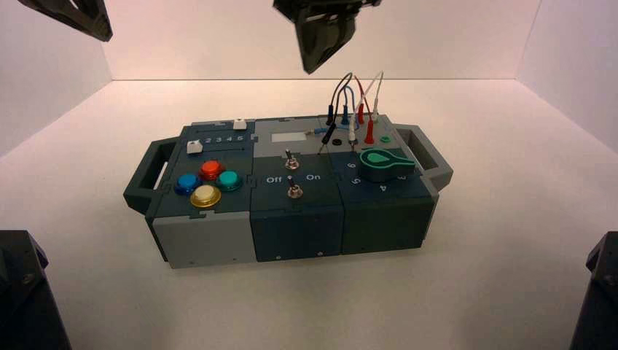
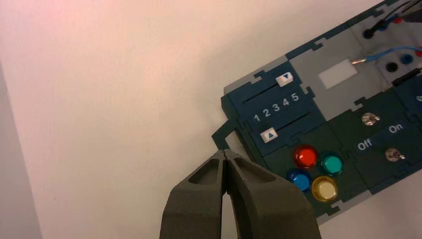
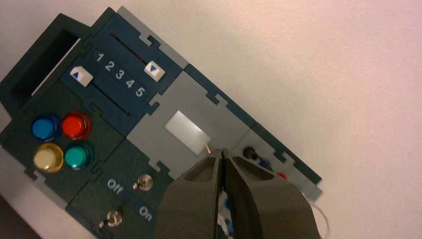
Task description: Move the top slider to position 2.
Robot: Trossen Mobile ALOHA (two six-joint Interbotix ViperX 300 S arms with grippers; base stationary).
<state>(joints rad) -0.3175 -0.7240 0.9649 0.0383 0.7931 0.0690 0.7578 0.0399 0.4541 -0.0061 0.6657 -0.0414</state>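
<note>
The top slider (image 1: 239, 124) is a tiny white cube on the far track at the box's left end. The wrist views show it level with the digit 5 (image 2: 285, 79) (image 3: 154, 70). The printed digit 2 (image 2: 266, 113) (image 3: 109, 66) lies in the row between the two tracks. The second slider (image 1: 193, 147) sits level with the 1 (image 3: 81, 76). My right gripper (image 1: 321, 44) (image 3: 222, 151) is shut and empty, high above the box's back middle. My left gripper (image 1: 73, 14) (image 2: 226, 152) is shut and empty, high at the far left, off the box's left handle.
The dark teal box (image 1: 291, 219) stands in the middle of the white table. It carries several round coloured buttons (image 1: 208, 182), two metal toggle switches (image 1: 289, 162), a green knob (image 1: 382, 162) and plugged wires (image 1: 357, 109). Dark arm bases stand at both near corners.
</note>
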